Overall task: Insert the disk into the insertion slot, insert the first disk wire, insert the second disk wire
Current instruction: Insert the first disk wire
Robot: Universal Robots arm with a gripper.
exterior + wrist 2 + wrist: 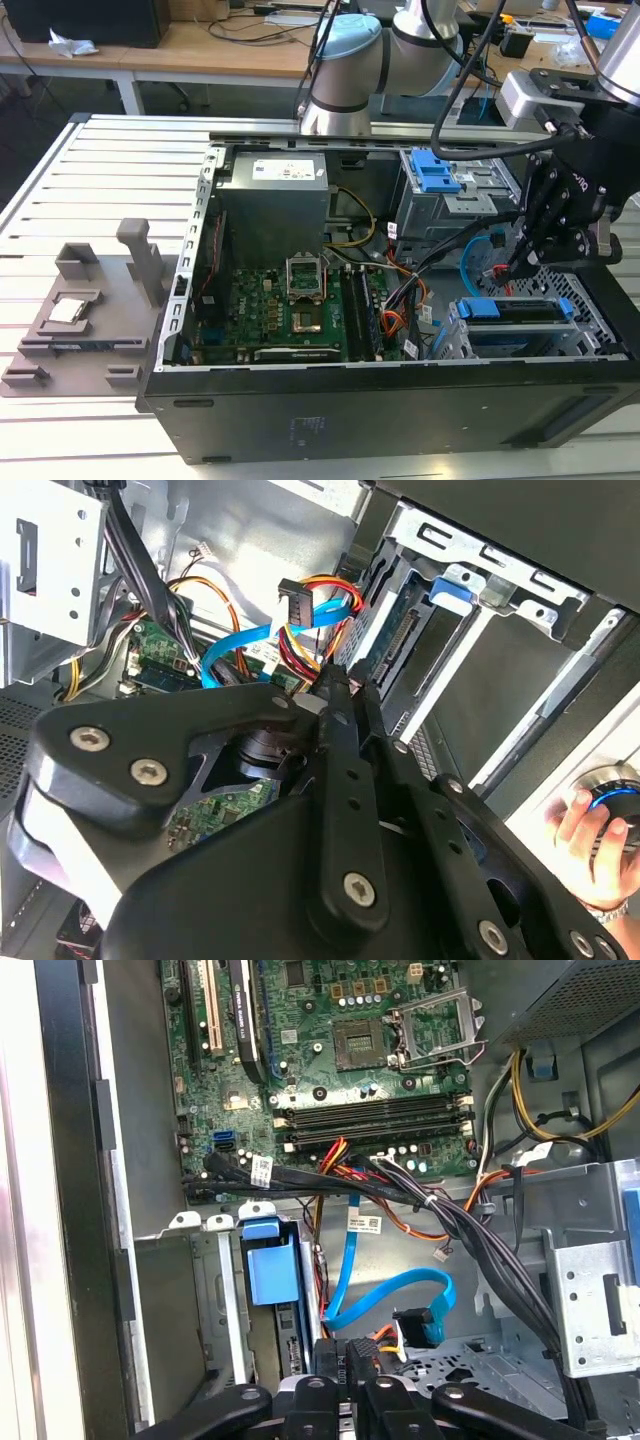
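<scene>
Between the fingers (335,720) the dark plug of the red, white and black wire (362,1355) is being clamped, just beside the disk (270,1275), which is sitting inside its slot (222,1290). If the plug is being carried tilted, it could be jammed crooked against the disk and the light blue cable (400,1285) nearby snagged.

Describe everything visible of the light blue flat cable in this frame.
The second disk wire is a slim, flat, light blue cable, smooth and plastic-looking. In the first wrist view it emerges from under the black cable bundle, runs straight, then curls back in a loop to its small dark plug. The plug seems unconnected, lying close to the gripper; whether they touch is unclear.
</scene>
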